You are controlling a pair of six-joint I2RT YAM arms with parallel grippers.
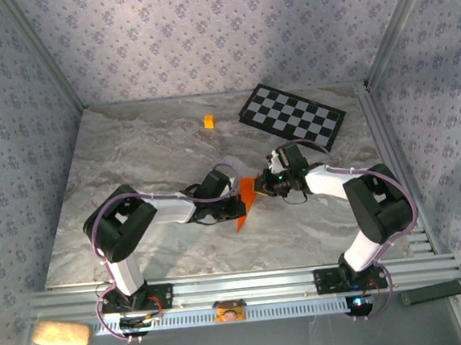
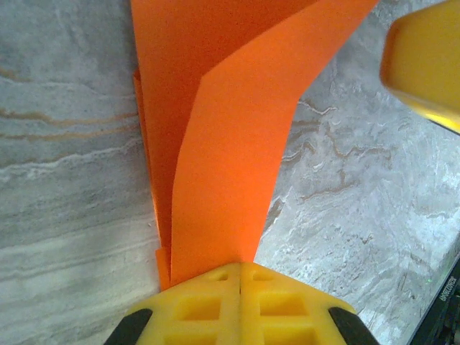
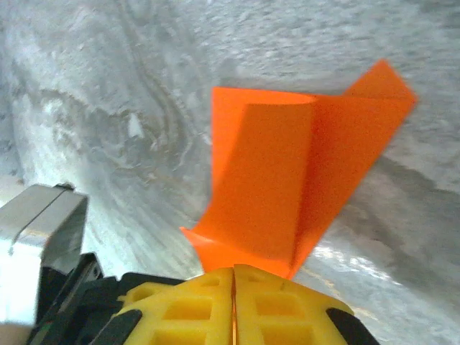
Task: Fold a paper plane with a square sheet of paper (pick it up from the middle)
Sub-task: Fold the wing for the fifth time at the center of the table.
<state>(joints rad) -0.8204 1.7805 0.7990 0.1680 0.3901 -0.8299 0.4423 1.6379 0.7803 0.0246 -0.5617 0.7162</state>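
Nearest you, your left gripper [image 2: 241, 279] has its yellow fingers pressed tight together on the lower end of the orange paper [image 2: 223, 144]. The sheet rises out of that pinch in folded layers, with one flap bowing open above the marbled table [image 2: 65, 180]. Just beyond, your right gripper [image 3: 233, 282] is clamped the same way on the sheet's opposite side, and a creased panel with a loose corner stands up past its fingertips. From above, the two grippers meet at mid-table with the paper held between them, one pointed end trailing toward the near edge. I judge that gripping from both sides keeps the thin sheet raised and steady so a crease can be set without it sliding. It reads as a loosely folded shape, not yet a narrow dart, so much of the folding is left. Farther back, the small orange cube [image 1: 208, 121] and the checkered board [image 1: 292, 119] lie well apart from the work, near the far wall.
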